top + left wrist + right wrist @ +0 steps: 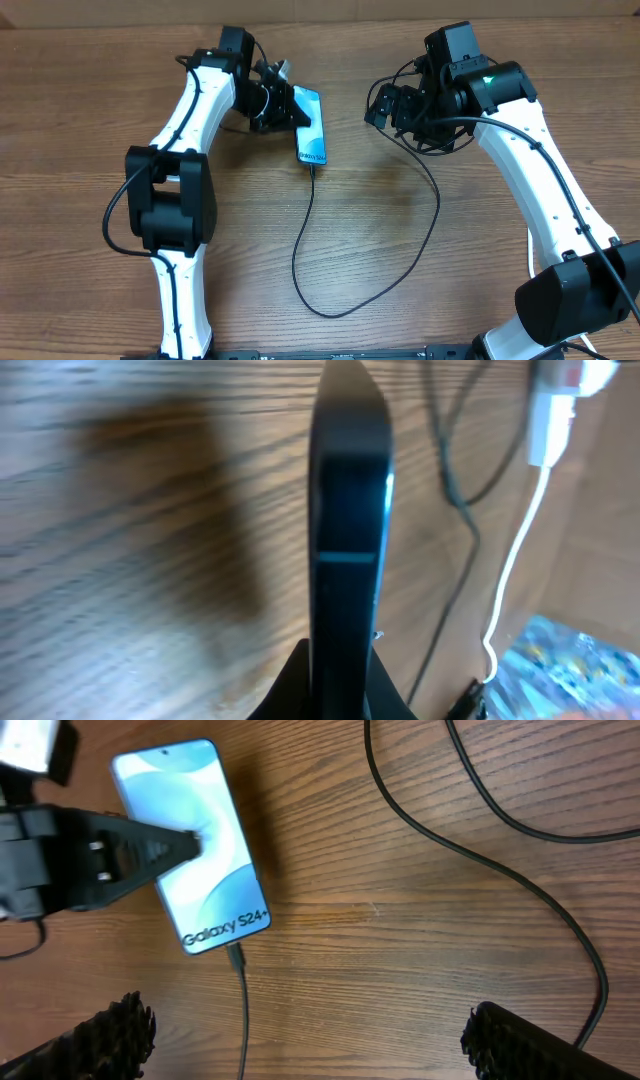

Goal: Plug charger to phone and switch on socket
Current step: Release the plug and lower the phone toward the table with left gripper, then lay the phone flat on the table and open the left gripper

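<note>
The phone (311,124) is held above the wooden table with its blue-teal screen up; the right wrist view (200,840) shows its black text near the bottom. My left gripper (288,108) is shut on the phone, which shows edge-on between the jaws (345,685). The charger (305,240), a thin black cable, has its tip in the phone's bottom edge (237,960). From there it loops across the table toward the right arm. My right gripper (385,105) is open and empty, above the table to the right of the phone (320,1050). Only a white piece with a red spot (565,375) shows of the socket.
A thin white cord (515,550) runs down from a white block (548,425) at the left wrist view's right side. A shiny blue patterned thing (575,670) lies at its lower right corner. The black cable's loop reaches near the front of the table (330,312).
</note>
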`<state>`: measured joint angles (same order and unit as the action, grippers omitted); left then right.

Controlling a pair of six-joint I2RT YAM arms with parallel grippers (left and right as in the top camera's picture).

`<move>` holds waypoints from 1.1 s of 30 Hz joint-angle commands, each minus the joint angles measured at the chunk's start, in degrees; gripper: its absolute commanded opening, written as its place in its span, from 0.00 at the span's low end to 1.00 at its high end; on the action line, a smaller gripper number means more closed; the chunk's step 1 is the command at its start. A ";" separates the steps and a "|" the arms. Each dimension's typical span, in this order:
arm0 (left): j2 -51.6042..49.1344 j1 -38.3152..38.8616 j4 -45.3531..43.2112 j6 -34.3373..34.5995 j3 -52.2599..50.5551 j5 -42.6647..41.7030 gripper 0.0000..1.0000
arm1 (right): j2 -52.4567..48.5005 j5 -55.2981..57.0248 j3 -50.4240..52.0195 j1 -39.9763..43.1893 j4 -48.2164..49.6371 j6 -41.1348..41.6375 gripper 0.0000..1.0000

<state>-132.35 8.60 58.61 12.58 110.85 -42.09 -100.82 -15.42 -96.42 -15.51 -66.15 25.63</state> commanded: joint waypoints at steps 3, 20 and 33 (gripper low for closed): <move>-2.19 0.00 -1.20 1.86 1.05 0.57 0.04 | 1.79 0.85 -0.92 -0.02 0.11 -0.33 1.00; -2.34 0.37 -3.28 5.68 1.01 3.76 0.04 | 1.79 0.76 1.99 -0.07 2.73 -0.26 1.00; -2.36 1.88 -3.41 5.68 1.01 8.50 0.04 | 1.79 0.76 1.99 -0.07 2.60 -0.26 1.00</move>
<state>-134.91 10.15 55.44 17.91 110.85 -34.20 -100.77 -15.00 -94.85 -15.51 -63.86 25.63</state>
